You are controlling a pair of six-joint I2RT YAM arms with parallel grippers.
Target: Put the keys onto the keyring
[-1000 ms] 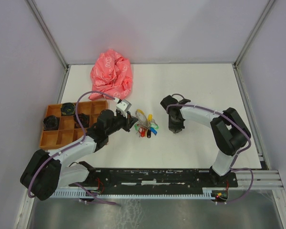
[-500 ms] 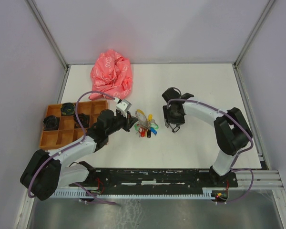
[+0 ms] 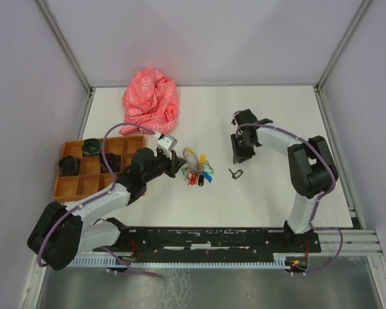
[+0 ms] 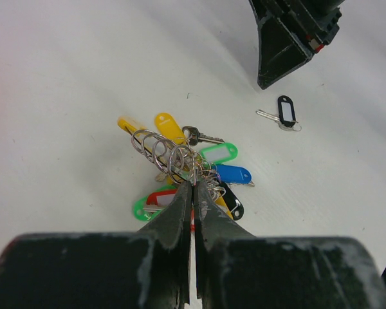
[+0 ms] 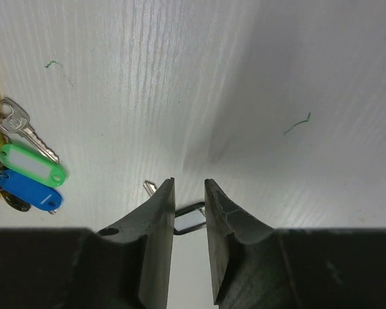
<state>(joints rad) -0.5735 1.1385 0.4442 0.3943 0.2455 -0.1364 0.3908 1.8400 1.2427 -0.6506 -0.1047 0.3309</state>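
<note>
The keys [image 3: 196, 171] lie as a bunch with coloured tags on the white counter [image 3: 276, 116] between the two arms. One more, a black-tagged key [image 3: 236, 172], lies alone just to the right of the bunch and apart from it. A second ago the right gripper [image 3: 238, 154] stood low over that spot and covered it. Now it has drawn back toward the far side, and the lone key shows bare on the counter, near its tips but not touching them. The bunch and the left gripper [image 3: 178, 165] are where they were. The left jaws are clenched on the keyring [image 4: 180, 156], a cluster of wire rings at the near edge of the bunch. The right jaws stand a little apart with nothing between them. The tags have white paper windows on which no writing can be made out, and the stamp on the head of the bare silver key [image 4: 194, 134] is too small to read. The left wrist view separates the tags most clearly: yellow tags [image 4: 170, 125], a green tag [image 4: 220, 152], a blue tag [image 4: 235, 174], and a red-rimmed one and another black one lower down. The right wrist view looks down through its own jaws at the lone key's tag, with the green and blue tags at its left edge. Only the top view takes in the orange tray [image 3: 83, 187] by the left arm, which holds black round parts, and the crumpled pink cloth [image 3: 151, 103] at the far side.
</note>
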